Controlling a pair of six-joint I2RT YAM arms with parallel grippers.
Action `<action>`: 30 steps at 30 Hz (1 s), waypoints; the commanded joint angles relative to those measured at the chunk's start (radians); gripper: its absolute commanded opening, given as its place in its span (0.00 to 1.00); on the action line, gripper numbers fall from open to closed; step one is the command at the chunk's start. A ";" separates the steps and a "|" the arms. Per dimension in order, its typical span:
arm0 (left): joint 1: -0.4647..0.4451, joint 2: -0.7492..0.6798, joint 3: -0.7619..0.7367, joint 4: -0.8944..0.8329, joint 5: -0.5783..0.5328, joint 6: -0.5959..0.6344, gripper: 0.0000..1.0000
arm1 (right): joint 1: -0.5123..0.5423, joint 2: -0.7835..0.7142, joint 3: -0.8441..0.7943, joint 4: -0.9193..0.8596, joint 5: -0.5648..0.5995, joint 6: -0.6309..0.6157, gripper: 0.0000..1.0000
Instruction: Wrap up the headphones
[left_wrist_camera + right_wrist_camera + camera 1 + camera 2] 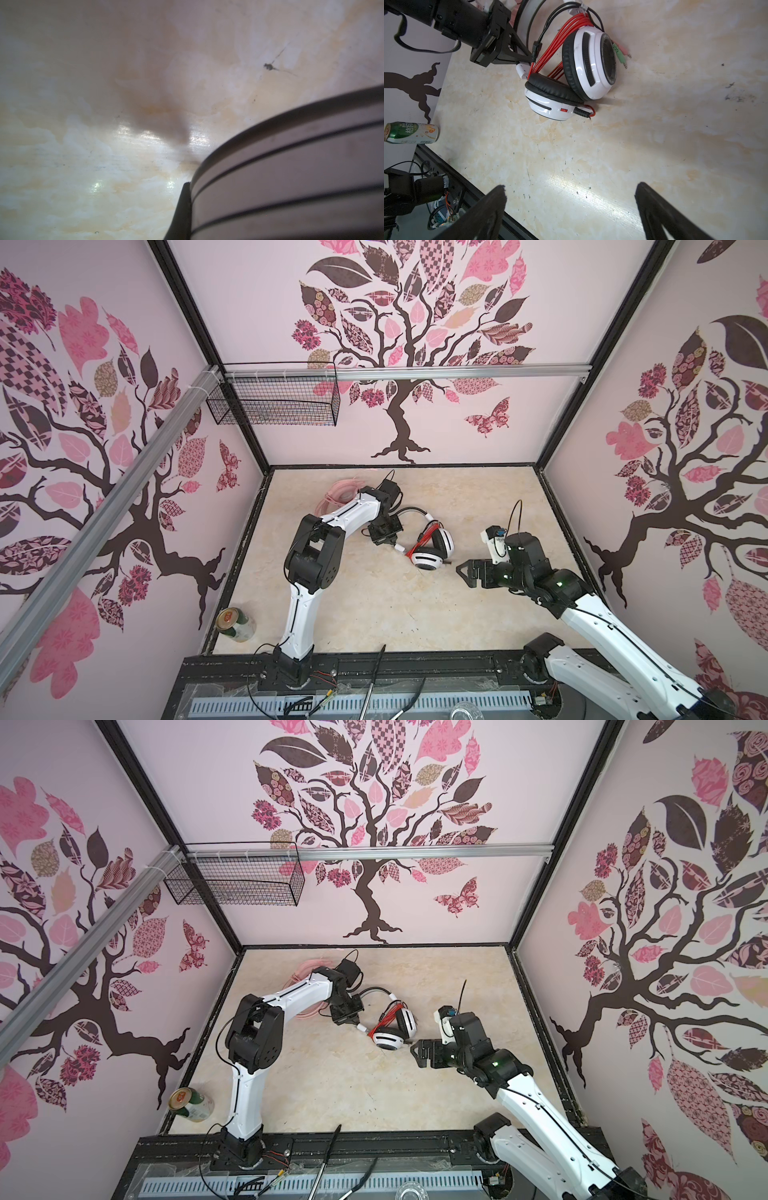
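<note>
The white-and-black headphones [432, 549] [395, 1029] [581, 68] lie mid-table, black earpads facing each other, with the orange-red cord [550, 47] bundled in loops between the cups. My left gripper [392, 544] [356, 1026] [529, 59] is shut, its tips at the headband, by its white end piece. It most likely holds the headband. In the left wrist view one dark finger [182, 212] lies against a blurred white, black-lined surface. My right gripper [463, 572] [417, 1052] [571, 187] stands open and empty, just right of the headphones. A coil of pink cord [336, 493] shows behind the left arm; the rest is hidden.
A green can [235, 624] [411, 133] stands upright at the front left corner. A black wire basket [274, 400] hangs on the back wall's rail. Green and pink plugs [620, 54] poke out behind one earcup. Black frame edges bound the marble table [374, 614].
</note>
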 commanded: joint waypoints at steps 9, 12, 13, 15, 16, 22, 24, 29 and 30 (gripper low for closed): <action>0.000 0.011 0.033 -0.059 -0.007 -0.011 0.22 | -0.010 0.009 -0.008 0.021 -0.001 -0.007 0.99; 0.004 0.023 0.039 -0.082 -0.013 -0.006 0.23 | -0.010 0.002 -0.009 0.019 -0.004 -0.007 1.00; 0.006 0.027 0.042 -0.091 -0.013 -0.005 0.24 | -0.010 0.000 -0.009 0.019 -0.004 -0.006 0.99; 0.007 0.031 0.042 -0.096 -0.011 -0.002 0.26 | -0.010 -0.004 -0.010 0.021 -0.005 -0.007 0.99; 0.008 0.030 0.043 -0.098 -0.011 0.000 0.28 | -0.010 -0.006 -0.011 0.023 -0.005 -0.007 1.00; 0.009 0.014 0.059 -0.125 -0.041 -0.004 0.42 | -0.010 -0.013 -0.014 0.027 -0.005 -0.007 0.99; 0.009 -0.009 0.060 -0.125 -0.062 -0.004 0.95 | -0.010 -0.015 -0.014 0.027 -0.003 -0.006 0.99; 0.010 -0.089 0.053 -0.108 -0.068 -0.013 0.97 | -0.011 -0.016 -0.016 0.028 -0.002 -0.006 1.00; 0.009 -0.113 0.052 -0.104 -0.075 -0.014 0.97 | -0.010 -0.017 -0.016 0.029 0.000 -0.006 1.00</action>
